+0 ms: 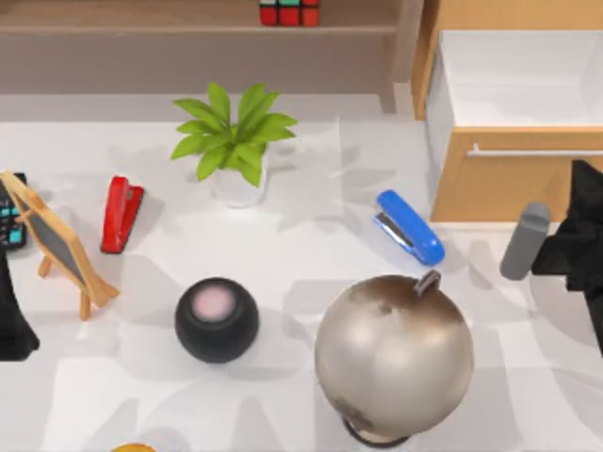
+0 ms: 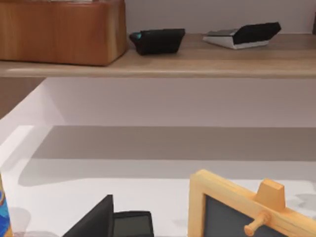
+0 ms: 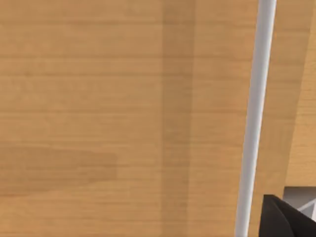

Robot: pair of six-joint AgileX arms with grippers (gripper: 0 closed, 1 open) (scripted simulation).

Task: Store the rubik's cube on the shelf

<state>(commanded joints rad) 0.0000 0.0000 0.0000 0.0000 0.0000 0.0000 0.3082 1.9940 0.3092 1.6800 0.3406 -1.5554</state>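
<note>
The rubik's cube [image 1: 289, 12] rests on the shelf [image 1: 141, 28] at the back of the table, its red and green squares facing up, with no gripper touching it. My left gripper [image 1: 11, 325] is low at the table's left edge, next to a small chalkboard easel [image 1: 58, 243]. Far from the cube, my right gripper [image 1: 568, 250] sits at the right edge in front of the drawer cabinet [image 1: 509, 184]. The left wrist view looks along the shelf board [image 2: 197, 64].
On the table stand a potted plant [image 1: 236, 141], red stapler [image 1: 121, 214], blue stapler [image 1: 411, 227], black round speaker [image 1: 216, 318] and large globe [image 1: 394, 355]. The cabinet's drawer is pulled open. Its silver handle [image 3: 254, 118] is close to the right wrist.
</note>
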